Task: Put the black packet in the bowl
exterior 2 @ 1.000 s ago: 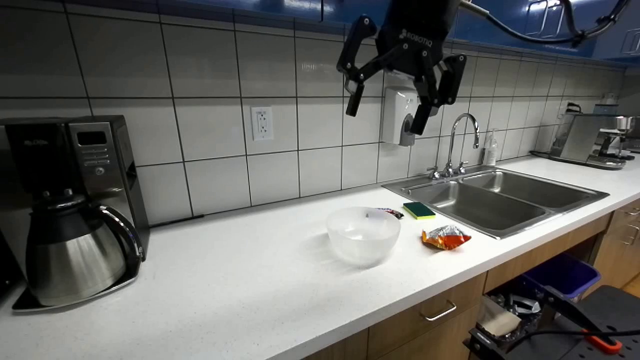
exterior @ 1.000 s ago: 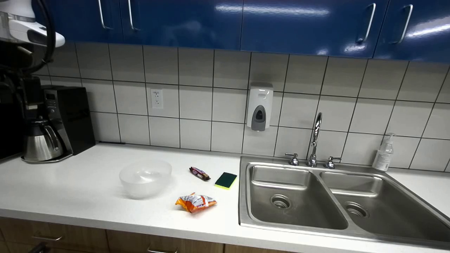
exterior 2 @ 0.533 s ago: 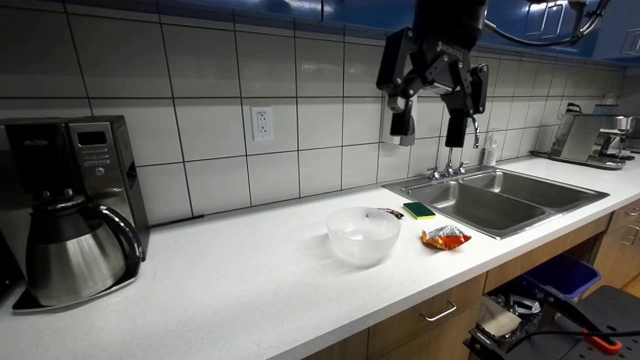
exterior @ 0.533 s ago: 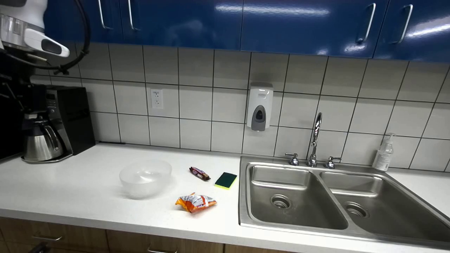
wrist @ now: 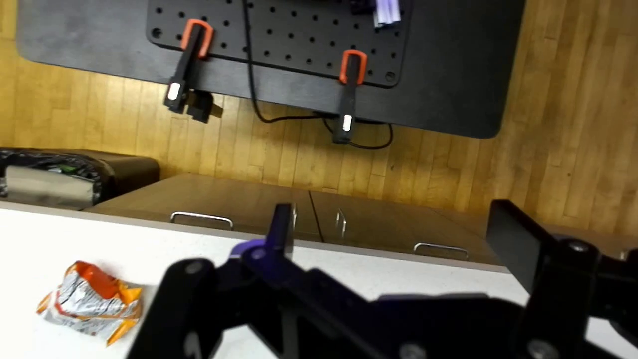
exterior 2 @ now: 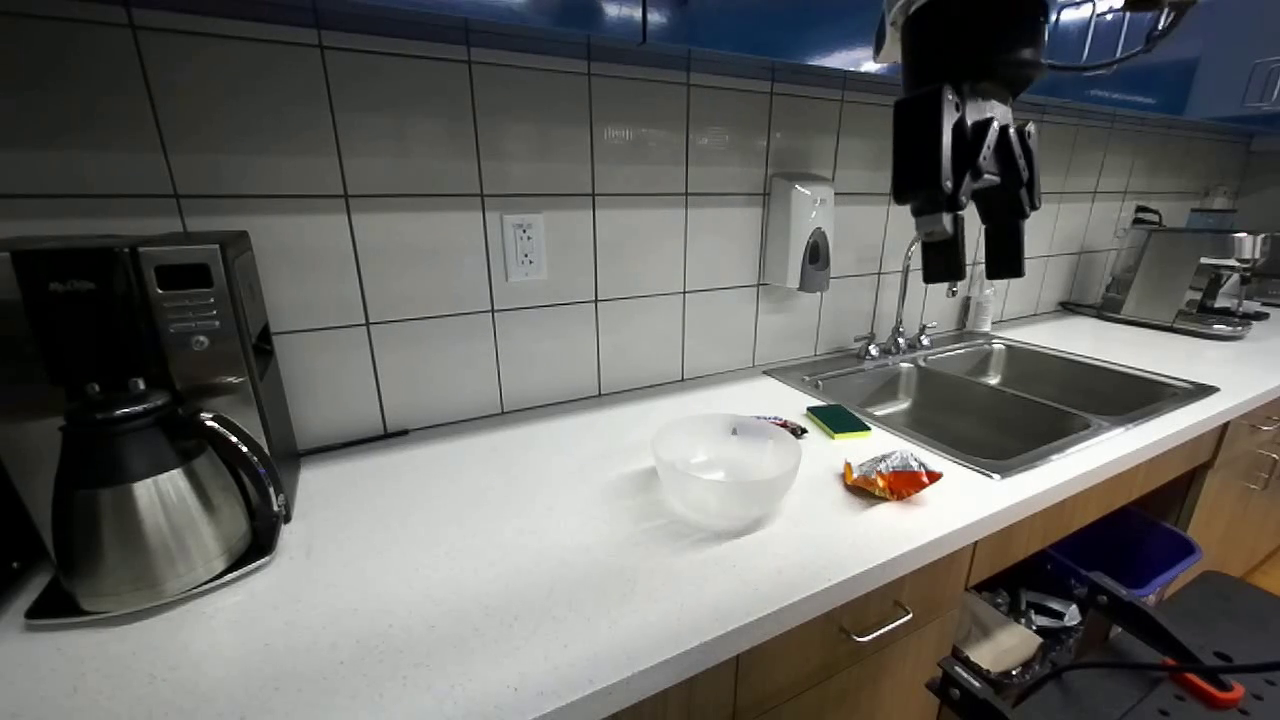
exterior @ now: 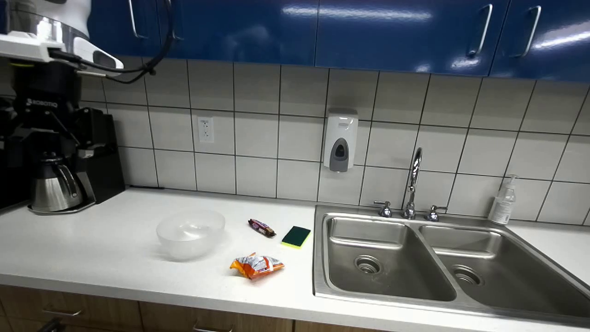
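Note:
The black packet [exterior: 262,228], a small dark wrapper with coloured print, lies on the counter between the bowl and the sponge. In an exterior view the packet [exterior 2: 785,426] is partly behind the bowl's rim. The translucent whitish bowl [exterior: 190,235] stands upright on the counter, and it also shows in an exterior view [exterior 2: 726,470]. My gripper [exterior 2: 974,258] hangs high above the counter, fingers down, apart from all objects. In the wrist view the gripper [wrist: 393,214] is open with nothing between its fingers. The packet and bowl do not show in the wrist view.
An orange-red crinkly packet [exterior: 257,266] lies near the counter's front edge, also in the wrist view [wrist: 94,301]. A green-topped sponge [exterior: 296,236] lies beside the sink [exterior: 320,258]. A coffee maker [exterior: 103,152] stands at the left. Blue cabinets [exterior: 239,30] hang above.
The arm and gripper have moved rightward in both exterior views, and the gripper has turned. It stays open. The packet, bowl and other objects have not moved.

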